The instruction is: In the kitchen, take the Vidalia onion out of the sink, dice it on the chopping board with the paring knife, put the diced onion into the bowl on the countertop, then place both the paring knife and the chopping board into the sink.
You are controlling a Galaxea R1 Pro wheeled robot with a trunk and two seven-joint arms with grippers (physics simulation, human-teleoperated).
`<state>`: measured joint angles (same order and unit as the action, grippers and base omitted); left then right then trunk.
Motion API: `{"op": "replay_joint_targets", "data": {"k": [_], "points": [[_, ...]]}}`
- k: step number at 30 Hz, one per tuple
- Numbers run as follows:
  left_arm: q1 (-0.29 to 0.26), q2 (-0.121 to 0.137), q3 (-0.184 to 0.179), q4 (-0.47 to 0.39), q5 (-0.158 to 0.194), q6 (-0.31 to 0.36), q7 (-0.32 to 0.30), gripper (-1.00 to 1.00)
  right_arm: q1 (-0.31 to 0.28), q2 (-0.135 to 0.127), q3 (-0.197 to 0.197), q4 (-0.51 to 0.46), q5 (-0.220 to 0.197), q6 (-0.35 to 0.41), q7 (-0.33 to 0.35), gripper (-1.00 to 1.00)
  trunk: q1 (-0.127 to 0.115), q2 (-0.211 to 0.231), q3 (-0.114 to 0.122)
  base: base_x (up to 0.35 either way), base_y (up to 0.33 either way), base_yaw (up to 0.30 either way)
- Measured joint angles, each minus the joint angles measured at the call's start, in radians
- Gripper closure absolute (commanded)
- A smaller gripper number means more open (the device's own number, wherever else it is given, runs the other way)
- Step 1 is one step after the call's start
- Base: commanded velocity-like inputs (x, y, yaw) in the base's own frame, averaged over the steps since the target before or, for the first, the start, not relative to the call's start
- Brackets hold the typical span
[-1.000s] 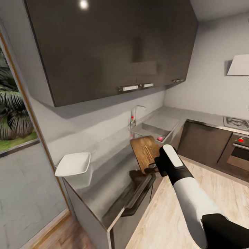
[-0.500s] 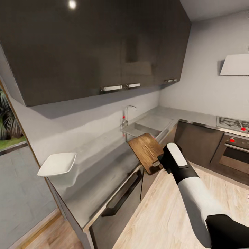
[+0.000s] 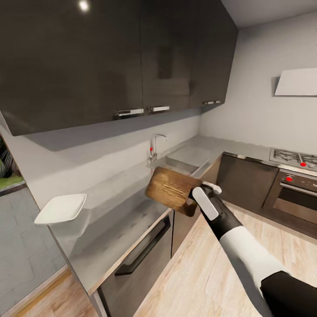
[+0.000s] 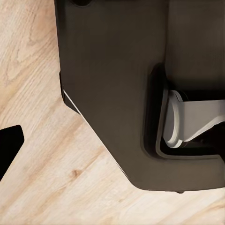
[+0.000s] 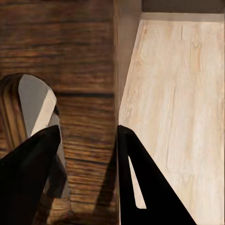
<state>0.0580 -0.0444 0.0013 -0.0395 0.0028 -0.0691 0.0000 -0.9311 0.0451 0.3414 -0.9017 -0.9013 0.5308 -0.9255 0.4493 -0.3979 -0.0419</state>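
My right gripper (image 3: 192,201) is shut on the short, slotted end of the dark brown chopping board (image 3: 169,188). It holds the board tilted in the air above the countertop's (image 3: 115,216) front edge, just before the sink (image 3: 184,158). In the right wrist view the gripper (image 5: 88,132) pinches the board (image 5: 65,51) edge beside the handle slot. The board hides part of the basin. The white bowl (image 3: 61,208) stands at the countertop's left end. The onion and the paring knife are out of view.
The chrome tap (image 3: 155,145) rises behind the sink. Black upper cabinets (image 3: 110,61) hang over the counter. A hob (image 3: 293,157) and oven (image 3: 293,193) stand at the right. Light wood floor (image 3: 198,273) is open beside the dishwasher front (image 3: 141,255). The left wrist view faces my dark base (image 4: 117,93) and the floor.
The view has swung right along the counter. My right gripper has lifted and turned the board, which now points left over the counter edge, nearer the sink.
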Motion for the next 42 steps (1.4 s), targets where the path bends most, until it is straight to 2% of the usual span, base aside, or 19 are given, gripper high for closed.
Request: {"op": "replay_joint_targets", "data": {"k": [2,3,4,5,6,7,9,10,11,12,14,15,16,18,20,22,26,31,42], "points": [[0.000,0.000,0.000,0.000,0.000,0.000,0.000,-1.00,0.000,0.000,0.085,0.000,0.018,0.003,0.025,1.00,0.000,0.000,0.000,0.000,-0.003,0.000],[0.000,0.000,0.000,0.000,0.000,0.000,0.000,-1.00,0.000,0.001,0.124,0.000,-0.005,-0.016,0.034,1.00,0.000,0.000,0.000,0.000,-0.002,0.000],[0.000,0.000,0.000,0.000,0.000,0.000,0.000,-1.00,0.000,0.000,0.156,0.000,0.032,0.002,0.042,1.00,0.000,0.000,0.000,0.000,-0.001,0.000],[0.000,0.000,0.000,0.000,0.000,0.000,0.000,-1.00,0.001,0.000,0.189,0.000,-0.008,-0.010,0.072,1.00,0.000,0.000,0.000,0.000,0.000,0.000],[0.000,0.000,0.000,0.000,0.000,0.000,0.000,-1.00,0.000,0.000,0.210,0.000,0.022,-0.011,0.122,1.00,0.000,0.000,0.000,0.000,0.000,0.000],[0.000,0.000,0.000,0.000,0.000,0.000,0.000,-1.00,0.001,-0.005,0.230,0.001,0.018,0.005,0.211,1.00,0.000,0.000,0.000,0.000,0.000,0.000],[0.000,0.000,0.000,0.000,0.000,0.000,0.000,-1.00,0.000,-0.026,0.241,0.001,0.083,0.003,0.354,1.00,0.000,0.000,0.000,0.000,0.000,0.000],[0.000,0.000,0.000,0.000,0.000,0.000,0.000,-1.00,0.000,-0.038,0.246,0.000,0.068,-0.012,0.432,1.00,0.000,0.001,0.000,0.000,0.000,0.000],[0.000,0.000,0.000,0.000,0.000,0.000,0.000,-1.00,0.000,-0.046,0.245,0.000,0.119,-0.001,0.475,1.00,0.000,0.000,0.000,0.000,0.000,0.000],[0.000,0.000,0.000,0.000,0.000,0.000,0.000,-1.00,0.000,-0.067,0.249,0.013,0.126,-0.004,0.606,1.00,0.000,0.000,0.000,0.000,0.000,0.000],[0.000,0.000,0.000,0.000,0.000,0.000,0.000,-1.00,0.000,-0.079,0.249,0.002,0.159,-0.003,0.706,1.00,0.000,0.000,0.000,0.000,0.000,0.000],[0.000,0.000,0.000,-0.001,0.000,0.000,0.000,-1.00,0.000,-0.105,0.253,0.014,0.197,0.001,0.859,1.00,0.000,0.000,0.000,0.000,0.000,0.000],[0.000,0.000,0.000,0.000,0.000,0.000,0.000,-1.00,0.000,-0.119,0.253,0.000,0.193,-0.007,0.931,1.00,0.000,0.000,0.000,0.000,0.000,0.000],[0.000,0.000,0.000,-0.001,0.000,0.000,0.000,-1.00,0.000,-0.153,0.250,0.001,0.249,-0.006,1.022,1.00,0.000,0.000,0.000,0.000,0.000,0.000],[0.000,0.000,0.000,0.000,0.000,0.000,0.000,-1.00,-0.001,-0.178,0.248,0.001,0.253,-0.007,1.057,1.00,0.000,0.000,0.000,0.000,0.000,0.000],[0.000,0.000,0.000,-0.001,0.000,-0.001,0.000,-1.00,0.000,-0.221,0.248,0.003,0.277,-0.009,1.092,1.00,0.000,0.000,0.000,0.000,0.000,0.000],[0.000,-0.001,0.000,0.000,0.000,-0.001,0.000,-1.00,0.000,-0.255,0.243,0.001,0.262,-0.008,1.160,1.00,0.000,0.000,0.000,0.017,-0.008,0.007],[0.000,-0.010,0.000,0.000,0.000,-0.001,0.000,-1.00,-0.001,-0.268,0.241,0.001,0.264,-0.007,1.189,1.00,0.000,0.000,-0.002,0.188,-0.138,0.149],[0.000,-0.018,0.001,0.000,0.000,-0.001,0.000,-1.00,0.000,-0.271,0.240,0.000,0.265,-0.006,1.193,1.00,0.000,0.000,-0.012,0.236,-0.227,0.233]]}}
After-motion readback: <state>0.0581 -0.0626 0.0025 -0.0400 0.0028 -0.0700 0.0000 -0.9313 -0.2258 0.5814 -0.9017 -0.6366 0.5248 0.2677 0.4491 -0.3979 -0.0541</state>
